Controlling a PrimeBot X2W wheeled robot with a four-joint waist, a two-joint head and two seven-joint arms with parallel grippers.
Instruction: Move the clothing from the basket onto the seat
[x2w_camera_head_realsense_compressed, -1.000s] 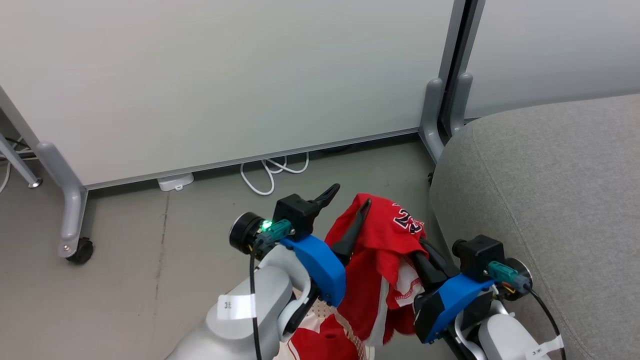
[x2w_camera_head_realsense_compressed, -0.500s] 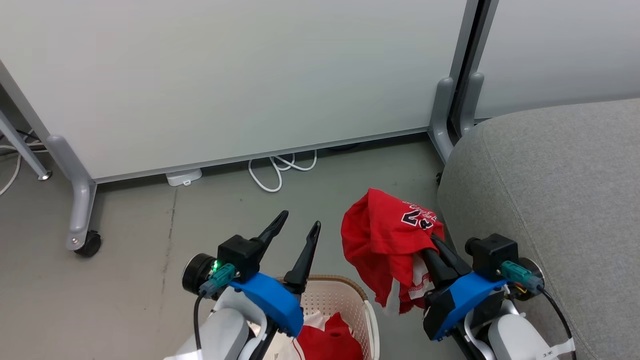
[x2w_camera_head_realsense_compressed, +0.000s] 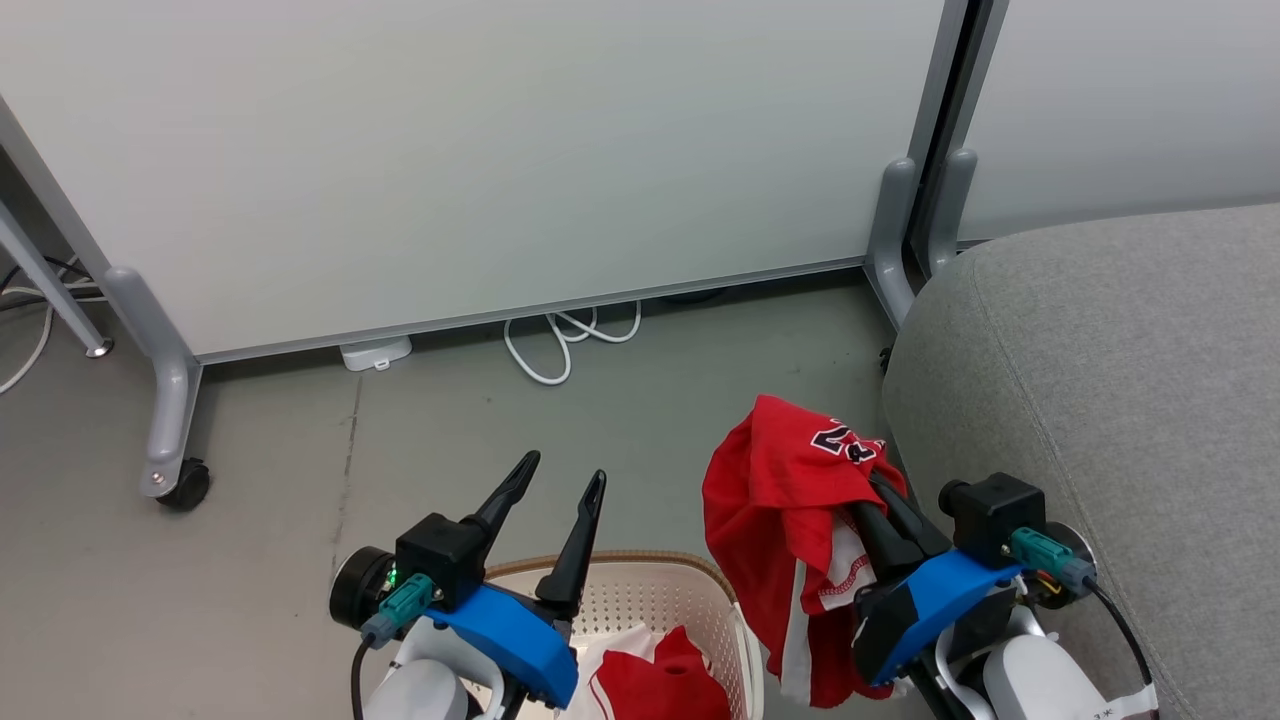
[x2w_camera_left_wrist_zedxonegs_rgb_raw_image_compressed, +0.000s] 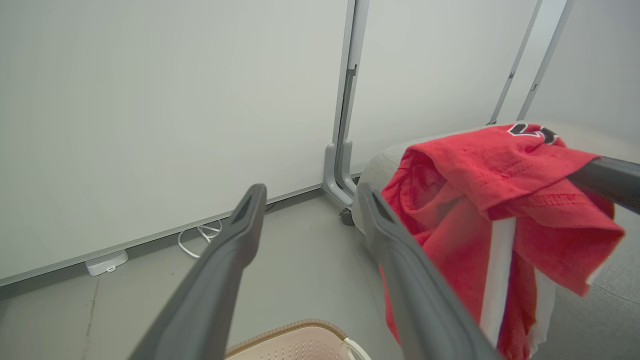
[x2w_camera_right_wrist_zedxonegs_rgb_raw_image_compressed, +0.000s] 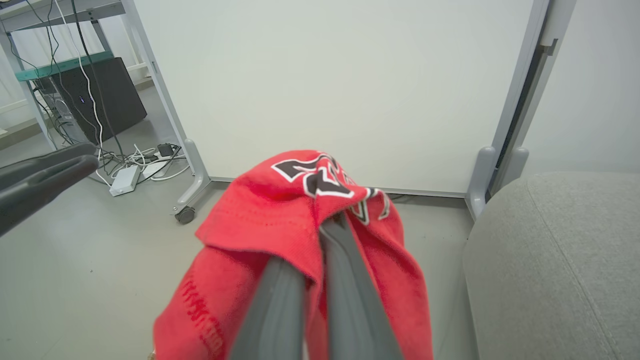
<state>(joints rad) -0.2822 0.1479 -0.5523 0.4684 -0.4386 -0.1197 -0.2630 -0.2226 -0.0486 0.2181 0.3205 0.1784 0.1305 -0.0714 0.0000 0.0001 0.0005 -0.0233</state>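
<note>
A red jersey (x2w_camera_head_realsense_compressed: 790, 500) with black-and-white lettering hangs in the air from my right gripper (x2w_camera_head_realsense_compressed: 882, 487), which is shut on it; the cloth drapes over the fingertips. The jersey (x2w_camera_right_wrist_zedxonegs_rgb_raw_image_compressed: 280, 215) covers my right gripper (x2w_camera_right_wrist_zedxonegs_rgb_raw_image_compressed: 327, 222) in the right wrist view too. My left gripper (x2w_camera_head_realsense_compressed: 564, 470) stands open and empty, left of the jersey (x2w_camera_left_wrist_zedxonegs_rgb_raw_image_compressed: 475, 175) and above the cream basket (x2w_camera_head_realsense_compressed: 640, 562). More red and white clothing (x2w_camera_head_realsense_compressed: 660, 685) lies in the basket. The grey seat (x2w_camera_head_realsense_compressed: 1100, 400) is just right of the held jersey.
White partition panels (x2w_camera_head_realsense_compressed: 500, 150) on grey legs stand behind, with a caster (x2w_camera_head_realsense_compressed: 185, 485) at the left. A white cable loop (x2w_camera_head_realsense_compressed: 560, 345) and a power strip (x2w_camera_head_realsense_compressed: 375, 353) lie on the floor by the panel. A desk with cables (x2w_camera_right_wrist_zedxonegs_rgb_raw_image_compressed: 75, 100) stands far left.
My left gripper, open, has drawn back from the jersey, left and down over the basket. The right gripper stays shut on the jersey. The camera has shifted slightly.
</note>
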